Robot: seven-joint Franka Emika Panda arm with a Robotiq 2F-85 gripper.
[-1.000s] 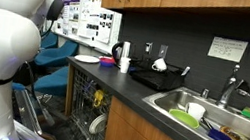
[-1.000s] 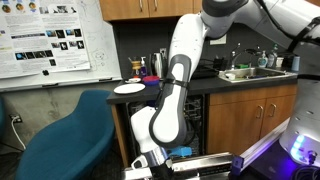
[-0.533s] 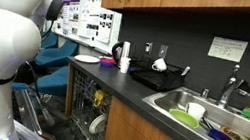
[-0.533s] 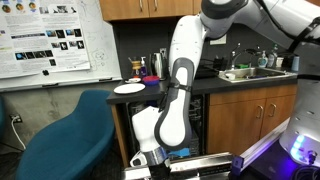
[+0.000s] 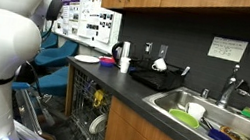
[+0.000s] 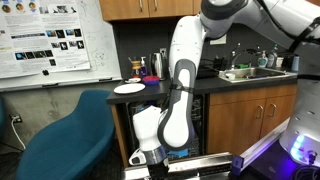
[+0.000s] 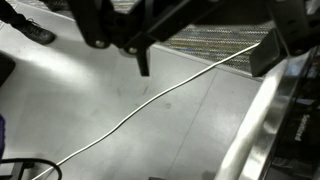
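Tool (image 7: 185, 42) spread wide, gripping nothing. Thin wire (image 7: 150, 101) just beneath tool, long axis diagonal, lower left to upper right, flat on grey floor (image 7: 215, 135).

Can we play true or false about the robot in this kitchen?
1. The tool is open and holds nothing. True.
2. A white plate sits on the counter. True.
3. The chair is red. False: it is blue.
4. The sink is empty. False: dishes lie in it, among them a green bowl.
5. The dishwasher is shut. False: it stands open, and its racks show.
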